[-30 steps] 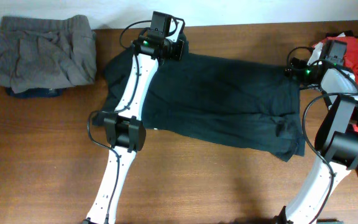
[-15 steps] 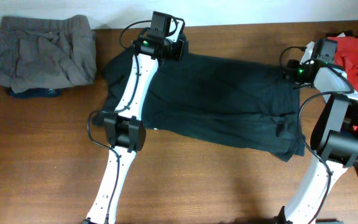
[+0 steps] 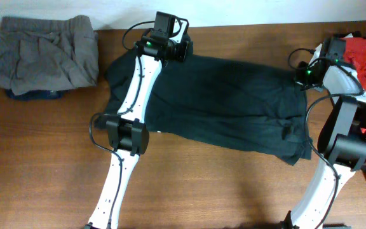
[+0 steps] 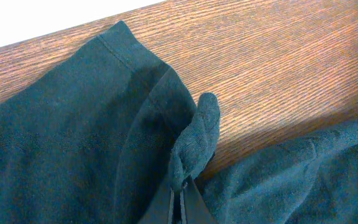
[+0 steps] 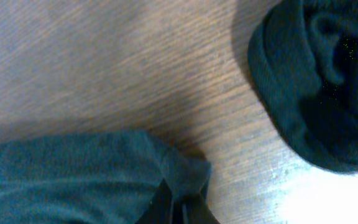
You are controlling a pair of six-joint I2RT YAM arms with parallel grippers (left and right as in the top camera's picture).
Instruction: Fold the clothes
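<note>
Your left hand (image 4: 181, 188) clamped on fold at far edge of black T-shirt (image 3: 227, 102). Your right hand (image 5: 180, 198) pinches its other far edge. Shirt spread flat mid-desk (image 3: 234, 191).

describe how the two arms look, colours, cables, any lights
Both the left arm and right arm have slim white links joined by chunky black joint housings. Thin black cables loop alongside the joints. Each wrist carries a boxy black camera mount with a small green light glowing beside it. The fingers are narrow, flat and dark.
</note>
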